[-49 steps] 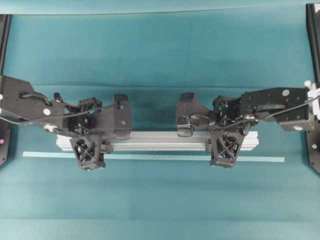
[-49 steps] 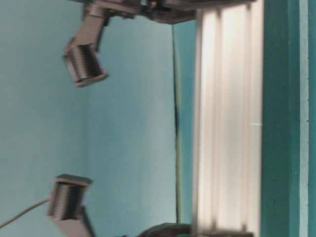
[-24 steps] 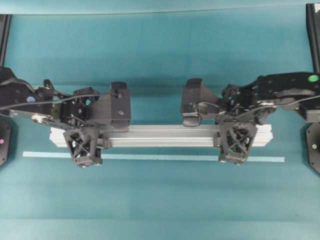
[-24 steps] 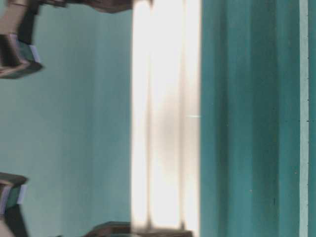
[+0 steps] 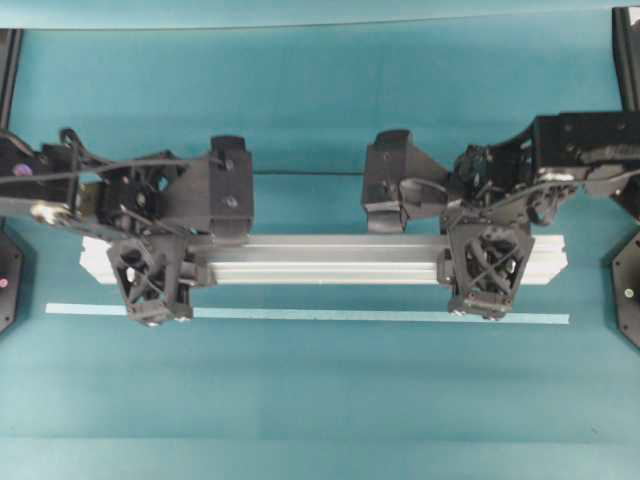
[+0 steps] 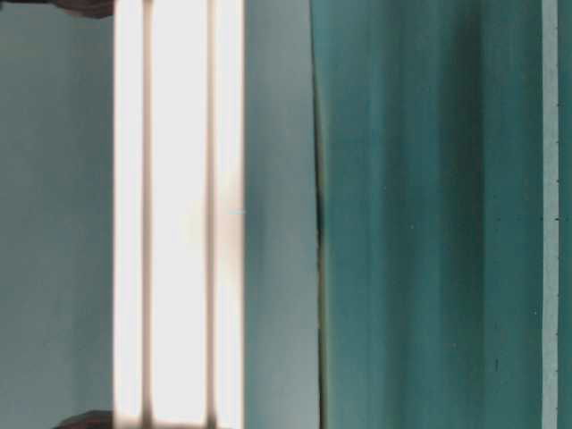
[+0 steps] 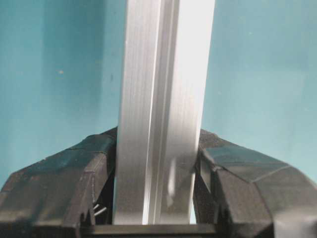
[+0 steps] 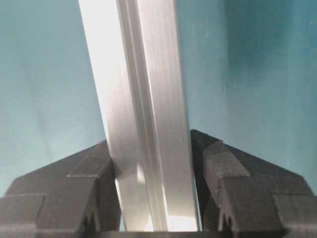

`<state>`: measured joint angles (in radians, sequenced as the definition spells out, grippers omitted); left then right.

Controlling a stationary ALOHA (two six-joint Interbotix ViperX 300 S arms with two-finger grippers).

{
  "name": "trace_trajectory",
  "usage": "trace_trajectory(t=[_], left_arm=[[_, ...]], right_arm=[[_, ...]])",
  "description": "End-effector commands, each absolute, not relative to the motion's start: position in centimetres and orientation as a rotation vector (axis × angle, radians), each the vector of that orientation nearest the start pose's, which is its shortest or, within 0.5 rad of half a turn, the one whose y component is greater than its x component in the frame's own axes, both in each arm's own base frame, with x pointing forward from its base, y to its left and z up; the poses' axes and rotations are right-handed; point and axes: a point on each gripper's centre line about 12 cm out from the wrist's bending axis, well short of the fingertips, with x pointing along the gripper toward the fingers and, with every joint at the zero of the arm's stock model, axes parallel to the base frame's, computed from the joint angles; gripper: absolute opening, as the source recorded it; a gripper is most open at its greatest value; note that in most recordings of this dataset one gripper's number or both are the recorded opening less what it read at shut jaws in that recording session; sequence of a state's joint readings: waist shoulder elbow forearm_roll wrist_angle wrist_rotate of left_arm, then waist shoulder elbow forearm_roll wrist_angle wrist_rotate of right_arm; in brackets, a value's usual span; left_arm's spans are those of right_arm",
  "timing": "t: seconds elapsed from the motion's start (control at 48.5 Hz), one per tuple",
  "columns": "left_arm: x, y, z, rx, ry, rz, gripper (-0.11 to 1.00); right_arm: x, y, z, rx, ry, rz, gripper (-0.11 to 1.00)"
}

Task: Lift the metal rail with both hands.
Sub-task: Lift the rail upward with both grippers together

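The metal rail (image 5: 320, 260) is a grooved silver bar held level above the teal table, running left to right. My left gripper (image 5: 155, 264) is shut on it near its left end, and my right gripper (image 5: 487, 264) is shut on it near its right end. In the left wrist view the rail (image 7: 163, 99) runs away between the black fingers (image 7: 74, 173), which press on both its sides. The right wrist view shows the same grip on the rail (image 8: 138, 99). In the table-level view the rail (image 6: 179, 214) is a bright band well clear of the table.
A thin pale-teal strip (image 5: 300, 314) lies flat on the cloth just in front of the rail, seen also as a strip (image 6: 550, 214) in the table-level view. Black frame posts (image 5: 625, 60) stand at the table's side edges.
Both grippers have risen with the rail held between them. It looks larger from overhead and has shifted far from the table surface in the table-level view.
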<state>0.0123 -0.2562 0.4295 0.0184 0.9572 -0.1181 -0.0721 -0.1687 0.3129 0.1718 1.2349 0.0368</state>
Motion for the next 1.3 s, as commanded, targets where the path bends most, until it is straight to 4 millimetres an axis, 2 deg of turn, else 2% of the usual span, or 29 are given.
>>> trace_trajectory(t=[0.0,0.35,0.762,0.989,1.277], left_arm=[[32.7,1.2,30.4,-0.108,1.067,0.106,0.38],[32.7,1.6,34.3,-0.109,1.065,0.117,0.38],[32.4,2.0,39.3,-0.119,1.037,0.128,0.38],[32.1,2.3,41.5,-0.113,1.030,0.134,0.38],[32.3,2.3,43.2,-0.113,1.014,0.133,0.38]], right_arm=[[33.1,-0.3,29.5,0.298,1.334,-0.011,0.39],[33.2,-0.3,33.1,0.297,1.331,-0.004,0.40],[32.9,-0.3,38.3,0.292,1.351,-0.007,0.39],[32.8,-0.3,39.5,0.297,1.344,-0.013,0.39],[32.7,-0.2,41.2,0.288,1.333,-0.005,0.39]])
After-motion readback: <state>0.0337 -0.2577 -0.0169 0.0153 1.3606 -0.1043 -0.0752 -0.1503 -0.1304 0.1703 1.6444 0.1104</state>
